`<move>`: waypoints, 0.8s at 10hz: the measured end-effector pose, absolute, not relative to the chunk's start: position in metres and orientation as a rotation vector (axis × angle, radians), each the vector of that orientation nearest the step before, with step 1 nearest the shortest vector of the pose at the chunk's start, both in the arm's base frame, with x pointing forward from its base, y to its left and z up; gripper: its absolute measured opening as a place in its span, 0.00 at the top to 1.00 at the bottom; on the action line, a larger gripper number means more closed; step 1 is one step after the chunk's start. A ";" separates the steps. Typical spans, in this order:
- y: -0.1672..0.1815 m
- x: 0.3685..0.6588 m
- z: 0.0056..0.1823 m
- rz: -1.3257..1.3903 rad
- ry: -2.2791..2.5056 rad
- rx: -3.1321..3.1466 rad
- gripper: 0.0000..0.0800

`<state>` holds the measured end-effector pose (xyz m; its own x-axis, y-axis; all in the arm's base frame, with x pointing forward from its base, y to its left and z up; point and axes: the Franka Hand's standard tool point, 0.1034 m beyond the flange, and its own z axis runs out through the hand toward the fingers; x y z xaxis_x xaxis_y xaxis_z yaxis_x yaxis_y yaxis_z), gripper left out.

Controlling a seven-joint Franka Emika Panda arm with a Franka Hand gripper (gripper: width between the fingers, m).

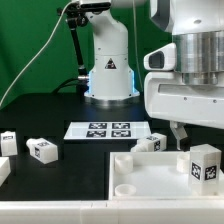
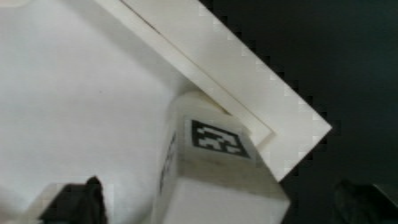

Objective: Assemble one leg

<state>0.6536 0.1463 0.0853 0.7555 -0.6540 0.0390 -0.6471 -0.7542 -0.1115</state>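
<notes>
A white leg with a black-and-white tag stands upright in the near right corner of the large white panel. My gripper hangs just above and behind it. In the wrist view the leg stands by the panel's raised rim, and its near end lies between my two dark fingertips. The gripper is open, with a gap on each side of the leg. Whether the leg's base sits in a socket is hidden.
Two more tagged legs lie on the black table at the exterior view's left. Another lies behind the panel. The marker board lies mid-table, in front of the robot base.
</notes>
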 end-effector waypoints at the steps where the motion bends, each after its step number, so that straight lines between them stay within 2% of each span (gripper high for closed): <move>1: 0.146 0.654 0.085 -0.121 0.945 -2.901 0.19; 8: 0.146 0.654 0.085 -0.152 0.216 -3.067 0.19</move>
